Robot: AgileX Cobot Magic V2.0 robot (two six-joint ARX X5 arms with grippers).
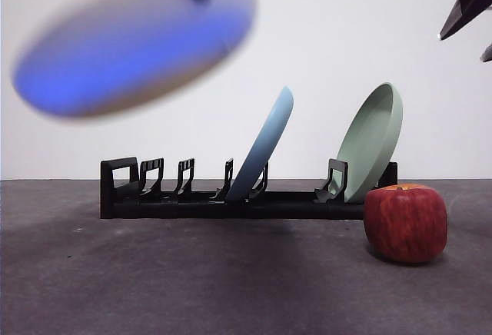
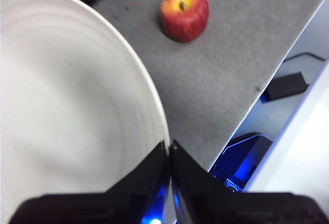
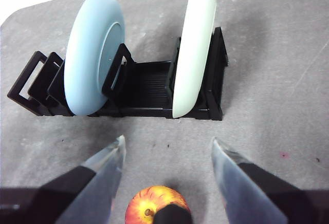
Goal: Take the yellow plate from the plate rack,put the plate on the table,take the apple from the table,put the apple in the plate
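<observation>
The yellow plate (image 2: 67, 111), pale cream under the wrist camera and blurred bluish in the front view, hangs tilted in the air high above the handle end of the plate rack (image 1: 192, 200), clear of its slots. The left end effector (image 2: 168, 152) is clamped on the plate's rim, jaws pressed together with the edge between them, a pinch that judging by the tilt lets the plate be swung flat onto the desk (image 1: 192, 281). The set-down looks like the step in hand; the plate touches nothing else.

The apple (image 1: 405, 222) stands on the desk just in front of the rack's far end, stem up. The right end effector (image 3: 168, 154) hovers above it with jaws wide apart, 1 on each side, apparently waiting for the plate to land; in the front view it shows only as a dark tip at an upper corner.

Counted: 3 plates in all, 1 carried and 2 in the rack, the light blue plate (image 1: 265, 147) near the middle and the pale green plate (image 1: 373, 139) at the end nearest the apple, both leaning the same way in their dividers. 1 apple, 1 rack, 2 end effectors.
</observation>
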